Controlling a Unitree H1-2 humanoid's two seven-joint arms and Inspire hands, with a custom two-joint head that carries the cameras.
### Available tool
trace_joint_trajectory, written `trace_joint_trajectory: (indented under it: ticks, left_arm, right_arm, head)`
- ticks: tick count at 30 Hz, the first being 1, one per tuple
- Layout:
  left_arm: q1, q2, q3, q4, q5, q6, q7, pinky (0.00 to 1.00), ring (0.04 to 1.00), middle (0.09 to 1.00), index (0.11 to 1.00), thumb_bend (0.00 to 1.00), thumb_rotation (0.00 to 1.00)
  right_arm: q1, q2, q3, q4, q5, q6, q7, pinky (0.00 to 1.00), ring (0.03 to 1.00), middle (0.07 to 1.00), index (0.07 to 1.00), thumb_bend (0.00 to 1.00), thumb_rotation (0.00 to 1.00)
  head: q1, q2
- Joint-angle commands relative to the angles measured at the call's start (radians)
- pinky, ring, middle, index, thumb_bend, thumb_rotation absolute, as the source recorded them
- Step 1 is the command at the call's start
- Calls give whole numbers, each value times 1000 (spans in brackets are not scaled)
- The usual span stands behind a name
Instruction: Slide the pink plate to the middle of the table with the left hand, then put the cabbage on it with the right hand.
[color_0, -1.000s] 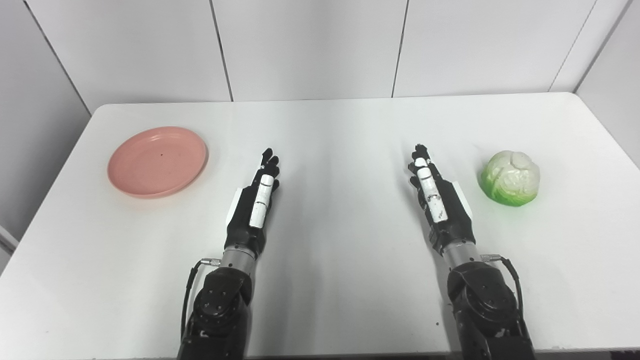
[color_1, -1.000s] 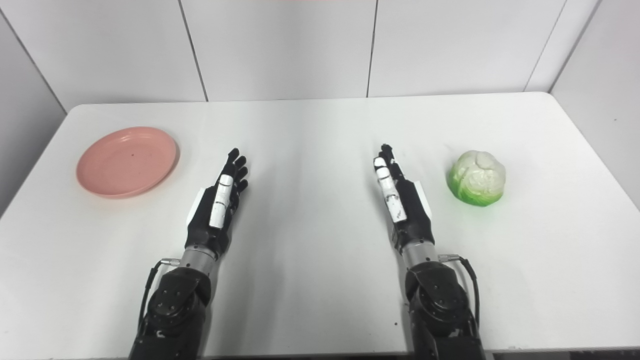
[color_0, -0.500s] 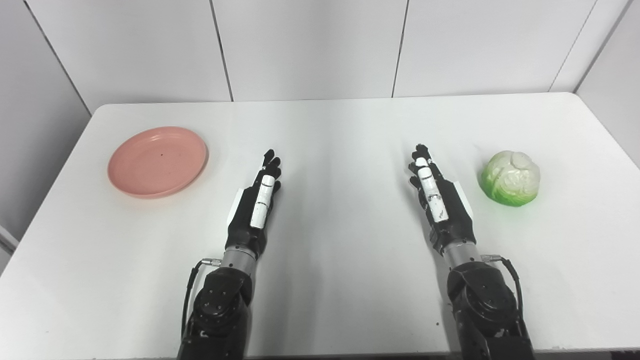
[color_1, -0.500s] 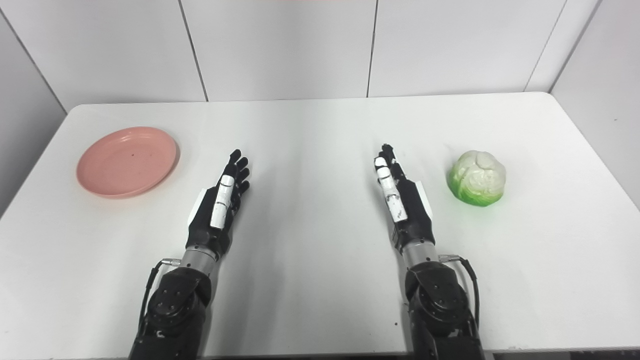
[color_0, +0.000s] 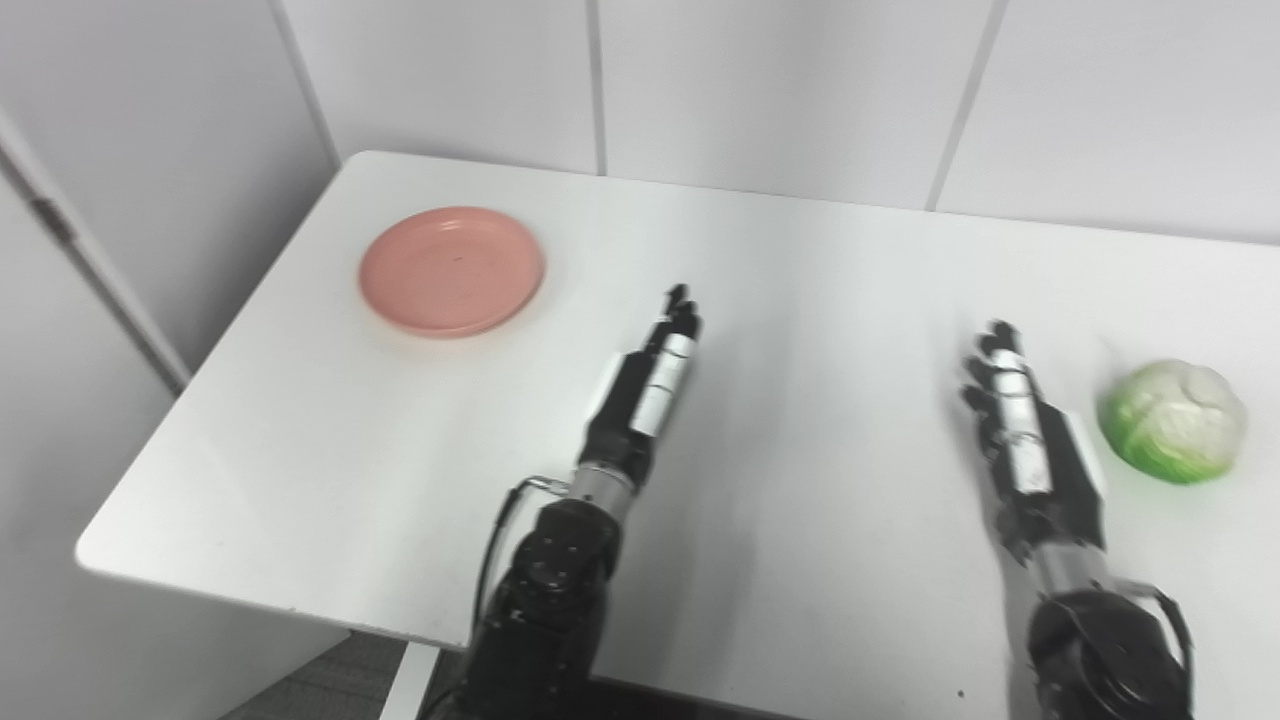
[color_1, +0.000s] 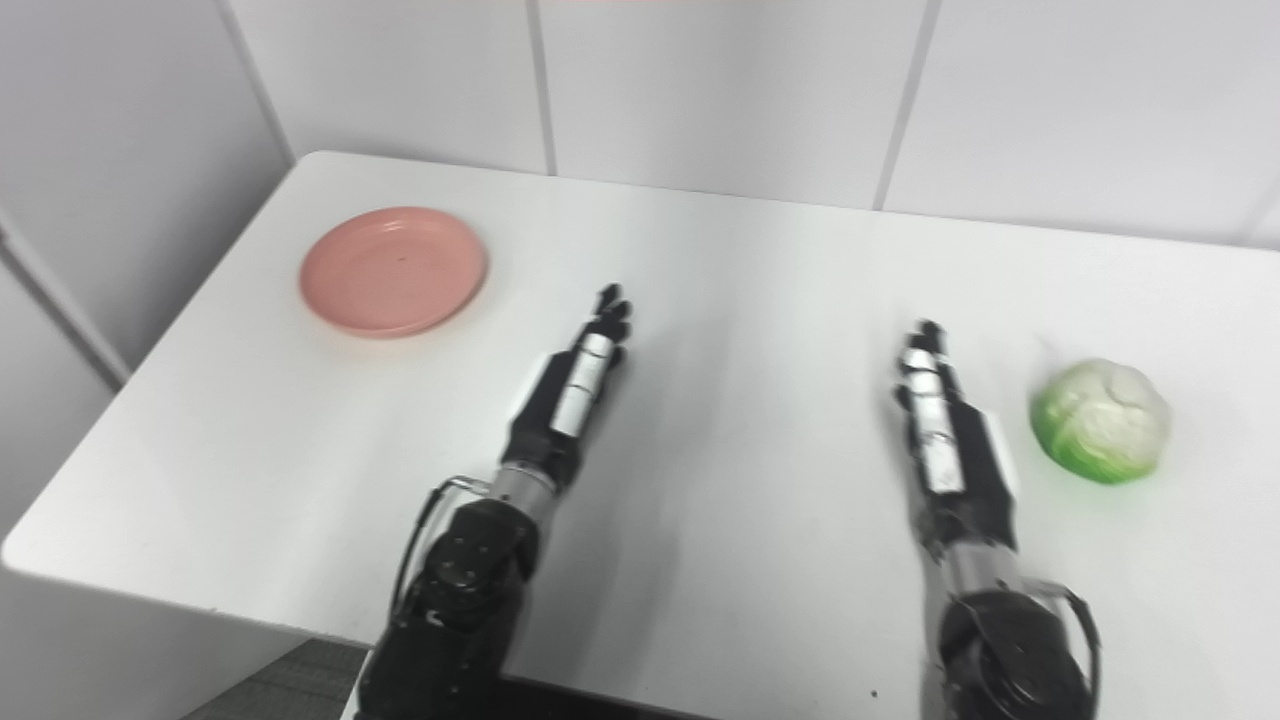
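Observation:
The pink plate lies empty on the white table near its far left corner. The green and white cabbage sits on the table at the right. My left hand is open with fingers straight, in the middle of the table, well to the right of the plate and nearer to me. My right hand is open with fingers straight, just left of the cabbage and apart from it. Neither hand holds anything.
White wall panels stand behind the table. The table's left edge and front left corner are in view, with floor below them.
The whole picture has shifted: the camera has turned to the left, so plate, hands and cabbage sit further right in frame. The hands and objects themselves have not visibly moved.

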Motion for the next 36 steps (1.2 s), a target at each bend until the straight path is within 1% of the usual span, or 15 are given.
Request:
trace_joint_trajectory:
  ticks: [1,3,6,9,12,14,15,17,19,21,25,27,30,33,36]
  left_arm:
    - [-57,-15,-3,25,7,-58,12,1000,1000,1000,1000,738,980]
    - [-78,-14,8,62,9,-114,22,1000,1000,1000,1000,734,997]
    - [-112,-4,33,93,1,-168,33,1000,1000,1000,1000,740,1000]
    - [-143,4,68,97,-33,-176,32,1000,1000,1000,1000,731,1000]
    - [-178,11,102,103,-41,-178,46,1000,1000,1000,1000,710,1000]
    - [-203,19,125,107,-54,-174,53,1000,1000,1000,1000,747,1000]
    - [-218,26,143,107,-67,-175,54,1000,1000,1000,1000,751,1000]
    - [-246,46,178,106,-92,-174,58,1000,1000,1000,1000,757,1000]
    - [-277,64,220,124,-117,-193,71,991,982,983,979,763,1000]
    - [-312,87,262,154,-141,-216,86,949,939,943,932,779,1000]
    - [-368,135,321,217,-176,-262,103,856,857,859,847,791,1000]
    - [-389,161,342,242,-190,-279,106,836,838,838,827,803,1000]
    - [-414,195,368,270,-201,-299,119,804,808,806,791,822,1000]
    - [-428,229,392,276,-207,-287,131,808,813,807,788,819,1000]
    - [-443,268,425,308,-212,-301,153,807,806,802,788,798,1000]
  right_arm:
    - [-26,2,-13,13,27,-71,19,1000,985,988,997,708,887]
    - [-27,-5,-23,38,40,-88,29,1000,989,994,996,720,864]
    - [-29,-12,-28,65,45,-115,39,1000,982,991,991,728,852]
    - [-33,-15,-28,91,45,-149,48,1000,977,986,986,726,847]
    - [-36,-14,-23,104,35,-166,46,1000,980,988,989,722,867]
    - [-37,-11,-19,109,28,-173,43,1000,978,986,987,726,876]
    - [-37,-7,-18,110,27,-174,40,1000,978,985,987,723,876]
    - [-36,-4,-15,105,27,-169,39,1000,977,983,984,717,871]
    - [-36,-3,-12,103,24,-163,39,1000,980,987,987,713,873]
    - [-37,-4,-10,103,22,-163,39,1000,983,990,990,710,873]
    - [-37,0,-13,100,24,-165,34,1000,982,987,986,700,864]
    - [-37,2,-14,101,26,-166,32,1000,975,981,980,697,852]
    - [-36,-2,-12,104,23,-173,34,1000,976,982,985,692,862]
    - [-35,-9,-9,104,20,-172,40,1000,982,987,990,697,872]
    - [-33,-10,-9,99,21,-170,39,1000,983,989,991,697,875]
  head:
    - [7,-9]
    - [6,-14]
    - [2,-21]
    - [-5,-25]
    - [-12,-26]
    - [-14,-25]
    - [-14,-24]
    - [-15,-23]
    - [-17,-22]
    - [-18,-21]
    - [-21,-20]
    - [-21,-20]
    - [-21,-20]
    - [-21,-19]
    - [-21,-17]
